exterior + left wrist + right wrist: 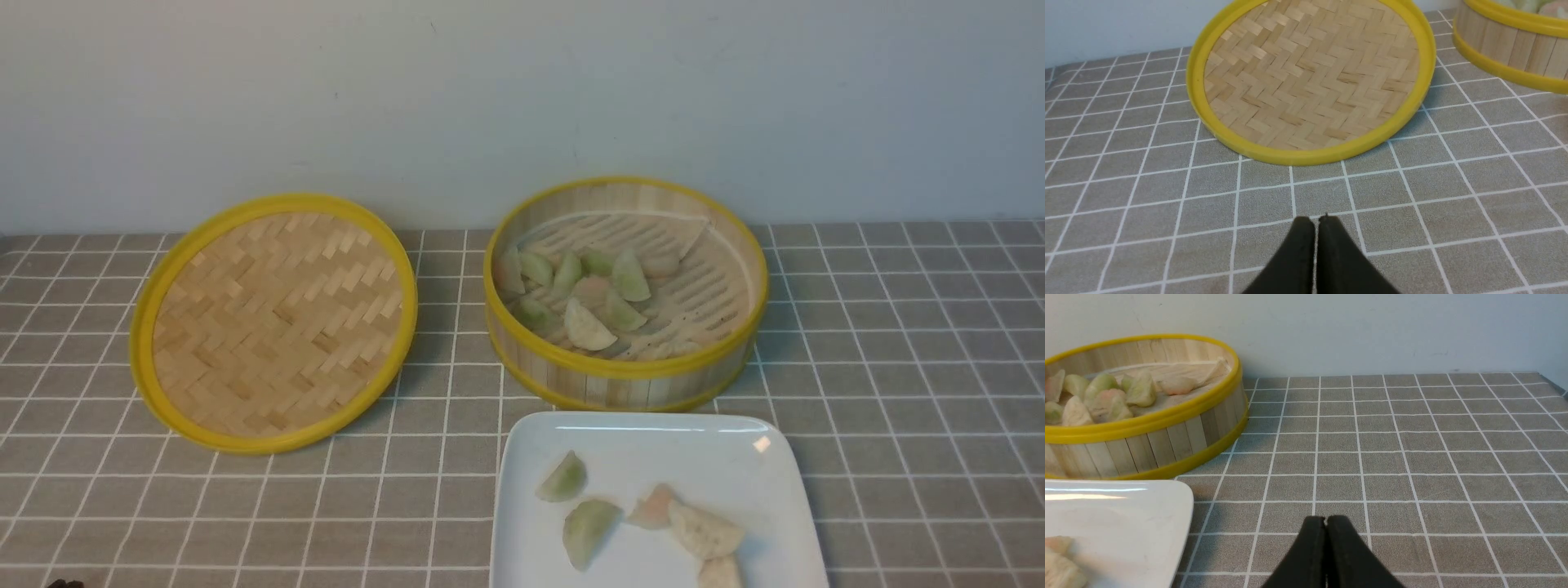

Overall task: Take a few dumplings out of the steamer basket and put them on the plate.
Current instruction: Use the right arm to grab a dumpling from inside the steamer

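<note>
The steamer basket (625,369) stands at centre right in the front view and holds several dumplings (588,327). It also shows in the right wrist view (1167,445) with dumplings (1106,396) inside. The white plate (653,433) lies in front of it with several dumplings (586,531) on it; its corner shows in the right wrist view (1147,506). My left gripper (1316,220) is shut and empty above the cloth, near the lid. My right gripper (1326,519) is shut and empty above the cloth, to the right of the plate. Neither arm shows in the front view.
The flat woven lid (277,318) with a yellow rim lies left of the basket, also in the left wrist view (1310,77). A grey checked cloth (898,367) covers the table. A pale wall (522,98) stands behind.
</note>
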